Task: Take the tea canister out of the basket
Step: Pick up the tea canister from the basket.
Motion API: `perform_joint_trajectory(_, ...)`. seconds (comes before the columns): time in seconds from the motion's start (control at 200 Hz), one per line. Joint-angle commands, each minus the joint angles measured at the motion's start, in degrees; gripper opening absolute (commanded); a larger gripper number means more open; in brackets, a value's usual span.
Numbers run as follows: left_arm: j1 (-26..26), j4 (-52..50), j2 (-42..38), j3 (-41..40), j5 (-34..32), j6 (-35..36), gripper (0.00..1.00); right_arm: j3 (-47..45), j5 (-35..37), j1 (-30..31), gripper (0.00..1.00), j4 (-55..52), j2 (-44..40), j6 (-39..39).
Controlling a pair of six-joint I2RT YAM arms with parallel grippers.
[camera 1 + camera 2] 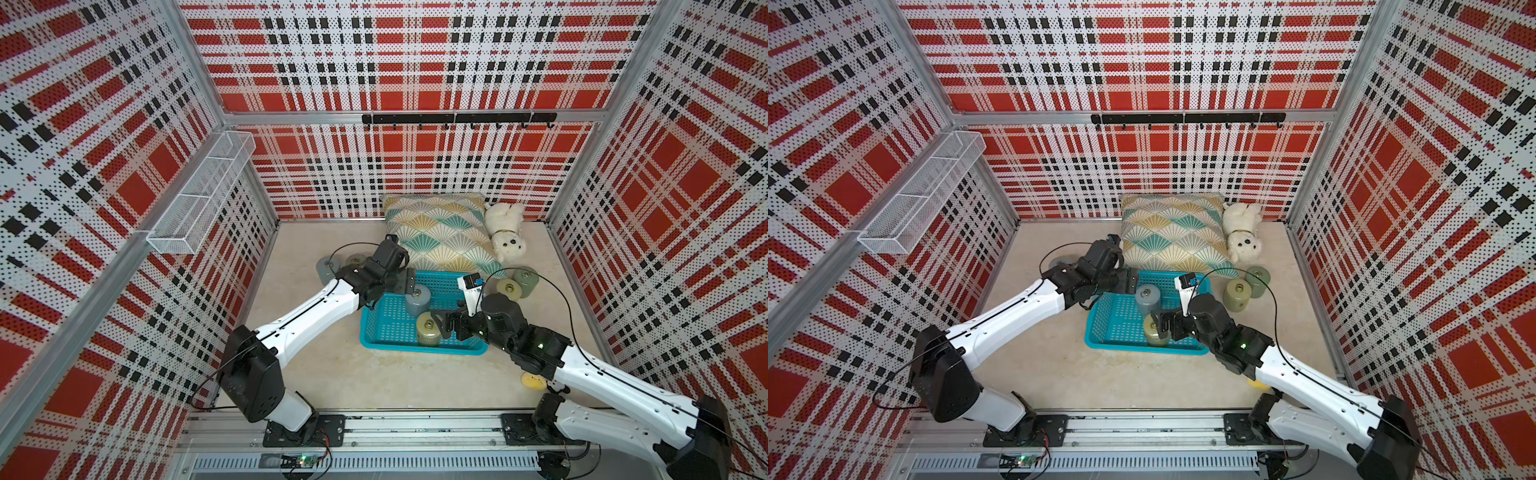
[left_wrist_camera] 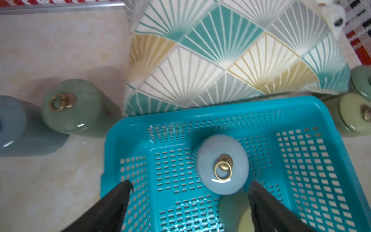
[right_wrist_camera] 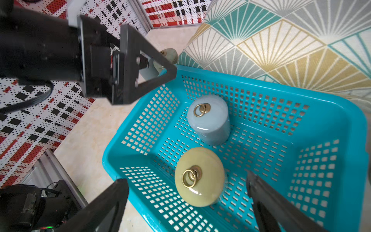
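Yellow disc (image 1: pixel 534 381) lies on table (image 1: pixel 332 374) nr-side & right of the basket (image 1: pixel 388 318), partly under right arm. Right gripper (image 3: pixel 185 182) over basket's near-right part, jaws wide, holding nothing. Pale-yellow canister (image 3: pixel 198 176) upright inside basket by near wall, lid beyond & below the fingertips. Blue-grey canister (image 3: pixel 208 120) upright inside too, farther back. Left gripper (image 2: pixel 190 182) over basket's far-left cnr, jaws wide, empty. Grey canister (image 2: pixel 12 124) & green canister (image 2: pixel 74 108) stand left of basket. Cream-lidded canister (image 1: pixel 509 289) & sage canister (image 1: pixel 525 280) off its far-right cnr. Pillow (image 1: pixel 436 232) against far rim; plush dog (image 1: pixel 505 232) beyond basket, far right.
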Motion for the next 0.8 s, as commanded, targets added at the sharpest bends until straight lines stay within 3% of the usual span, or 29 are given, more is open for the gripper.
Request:
perform_joint_trajectory(0.0, -1.5, 3.3, 2.0, -1.3, 1.6, 0.1, 0.95, -1.3, 3.4, 0.1, 1.0, -3.4, -3.9, 2.8)
perform_joint_trajectory(0.271, -2.8, 7.6, 9.7, -1.3, 3.6, -1.3, 0.96, -3.5, 5.1, -0.1, 1.0, -5.9, -10.5, 4.2)
perform_joint_trajectory(0.792, -4.6, 7.1, 20.1, 3.7, 2.6, -1.6, 0.99, -4.0, 4.1, -0.1, 1.0, -4.2, -8.4, 4.0)
